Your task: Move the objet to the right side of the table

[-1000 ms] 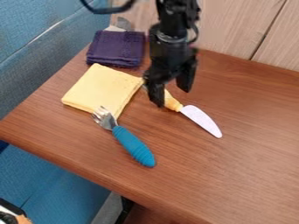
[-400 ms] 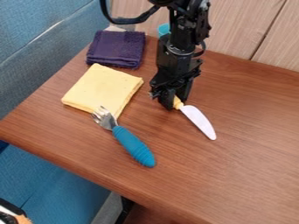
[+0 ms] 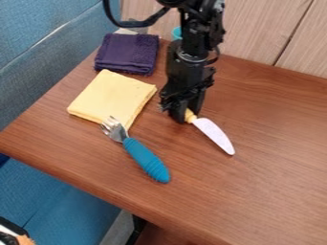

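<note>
Knife handle [image 3: 190,115]: mostly hidden by the gripper [image 3: 187,116]; only the part next to the blade [image 3: 214,136] is exposed. Arm [image 3: 193,36]: upper portion cut off by the top edge. Black cable [image 3: 137,23]: likewise cut off above. Teal item [image 3: 177,32]: partly covered by the arm; kind not determined. Pale item [image 3: 126,31] behind the purple cloth [image 3: 126,53]: lower part concealed, kind not determined. Table [image 3: 275,182]: cut off at right and below. Blue seating [image 3: 48,62]: cut off at left. Lower left corner, one black, white and orange item [image 3: 13,235]: truncated, not identifiable.
</note>
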`<state>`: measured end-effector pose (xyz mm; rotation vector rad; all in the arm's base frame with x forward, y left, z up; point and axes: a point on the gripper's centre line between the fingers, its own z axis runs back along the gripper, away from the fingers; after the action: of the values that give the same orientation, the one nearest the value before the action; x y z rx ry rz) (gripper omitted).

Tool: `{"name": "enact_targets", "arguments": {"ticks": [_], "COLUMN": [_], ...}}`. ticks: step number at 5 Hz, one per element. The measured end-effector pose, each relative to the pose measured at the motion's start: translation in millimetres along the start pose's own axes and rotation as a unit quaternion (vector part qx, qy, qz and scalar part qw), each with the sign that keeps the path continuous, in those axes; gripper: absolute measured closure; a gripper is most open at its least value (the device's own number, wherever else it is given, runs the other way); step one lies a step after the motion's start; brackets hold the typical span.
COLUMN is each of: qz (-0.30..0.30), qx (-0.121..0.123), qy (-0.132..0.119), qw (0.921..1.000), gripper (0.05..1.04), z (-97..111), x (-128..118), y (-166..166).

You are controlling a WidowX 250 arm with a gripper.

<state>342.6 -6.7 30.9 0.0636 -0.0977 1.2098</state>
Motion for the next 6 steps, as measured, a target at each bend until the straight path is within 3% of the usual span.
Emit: {"name": "enact_targets", "arguments": {"ticks": [2, 3, 5, 6], "qz": [0.019, 0.011, -0.008, -0.009], "qx": [-0.042, -0.090, -0.103, -0.093], "qy": [0.016, 0.024, 0.028, 0.024], "qw": [0.9988, 0.9956, 0.9943, 0.9953], "gripper": [0.676, 0.676, 0.676, 0.676], "z": [31.5, 56.1, 49.1, 33.6], "x": [0.7, -5.5, -20.5, -23.4], "y": [-28.3, -61.5, -114.2, -128.2]}}
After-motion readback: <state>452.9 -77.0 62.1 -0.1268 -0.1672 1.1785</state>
